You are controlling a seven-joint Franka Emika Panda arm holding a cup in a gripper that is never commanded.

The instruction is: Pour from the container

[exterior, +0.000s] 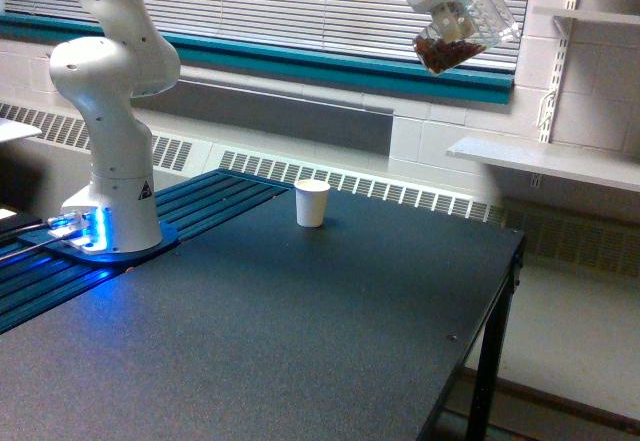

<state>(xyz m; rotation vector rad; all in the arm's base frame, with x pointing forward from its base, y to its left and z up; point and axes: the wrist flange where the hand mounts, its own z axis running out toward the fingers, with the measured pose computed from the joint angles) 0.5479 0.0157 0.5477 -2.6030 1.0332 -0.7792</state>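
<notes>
Holding the clear container point(468, 29) high at the top right of the scene, the gripper point(445, 11) is closed around it, and the container is tilted with brown grains gathered in its lower end. It hangs well above the black table point(300, 341) and clearly to the right of the white paper cup point(312, 203), which stands upright on the far part of the table. In my judgement the step in hand is carrying and positioning before the pour, so the next move calls for bringing the container left and lower, over the cup's mouth, and only then tipping it more, slowly, so the grains do not fall beside the cup.
</notes>
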